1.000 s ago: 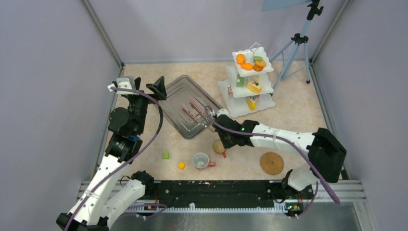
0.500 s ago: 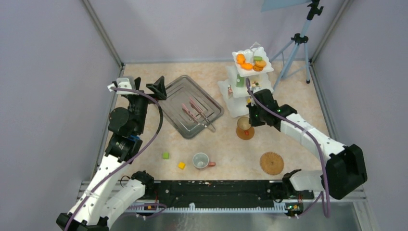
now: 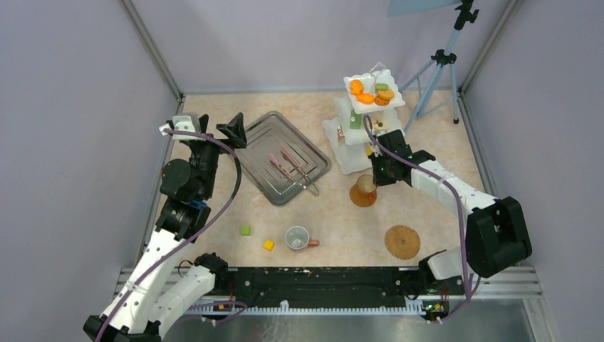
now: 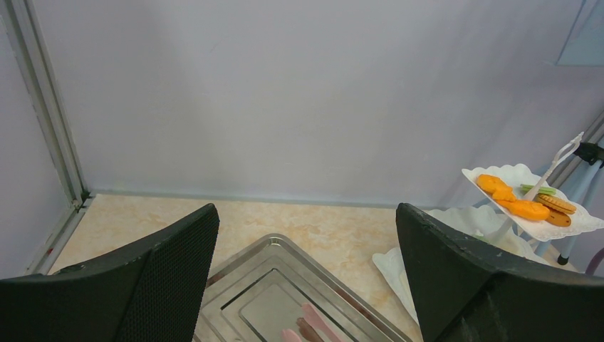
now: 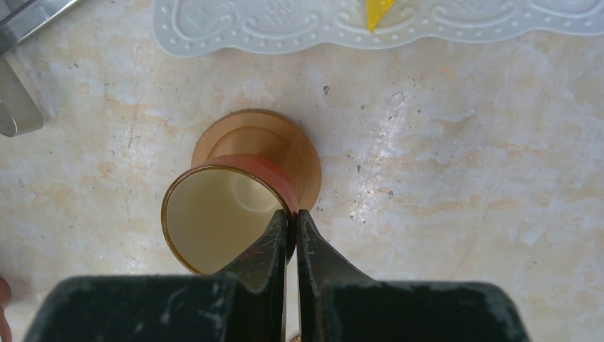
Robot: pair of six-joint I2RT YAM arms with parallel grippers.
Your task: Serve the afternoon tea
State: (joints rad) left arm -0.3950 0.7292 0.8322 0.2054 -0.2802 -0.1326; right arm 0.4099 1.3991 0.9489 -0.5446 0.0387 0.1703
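A marbled surface seen from above, with two robot arms mounted at its near edge. The right tool is pinched nearly shut on the rim of a brown cup, one finger inside the cup and one outside. That thin grip on the wall probably suits a cup too wide to span. The cup sits over a round brown mat, which lies just in front of the base of the white three-tier stand. I cannot tell whether the cup's foot is resting on the mat or hanging just above it.

The stand holds the pastries, with orange rounds on its top tier and a yellow wedge on the bottom one. Placing the cup on its mat close to the stand seems meant to form one place setting. A second mat lies bare near the right arm's base, well apart from a white cup standing alone, so the second setting looks undone.

The left tool hangs with its jaws wide and empty beside a steel tray carrying pink tongs.
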